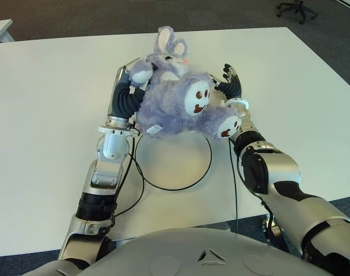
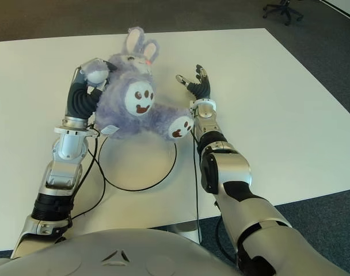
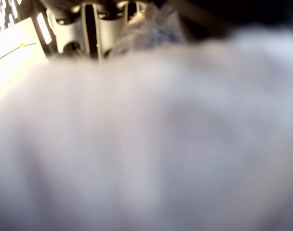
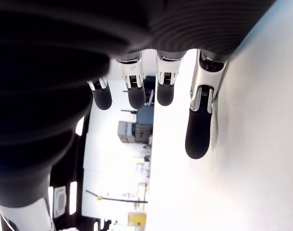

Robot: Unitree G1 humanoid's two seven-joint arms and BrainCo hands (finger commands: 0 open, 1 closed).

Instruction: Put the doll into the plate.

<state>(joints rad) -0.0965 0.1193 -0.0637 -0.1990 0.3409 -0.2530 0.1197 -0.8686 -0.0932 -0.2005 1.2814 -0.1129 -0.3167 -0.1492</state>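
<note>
Your left hand (image 1: 136, 73) is wrapped around one arm of the plush bunny doll (image 1: 178, 100), fingers curled into the fur at its arm and shoulder, holding it raised above the far rim of the plate. Beneath everything you have the white table (image 1: 48, 115), and on it, directly under the doll's lower half, the round white plate (image 1: 175, 169) with a dark rim. The doll hangs tilted, ears pointing away from you, soled feet toward your right side. Your right hand (image 2: 193, 79) shows just beside the doll's foot, fingers spread and holding nothing. Expect the doll to be light, soft and floppy: its limbs will sag and the fur compresses, so a grip around the torso looks surer than one on a leg or ear.
</note>
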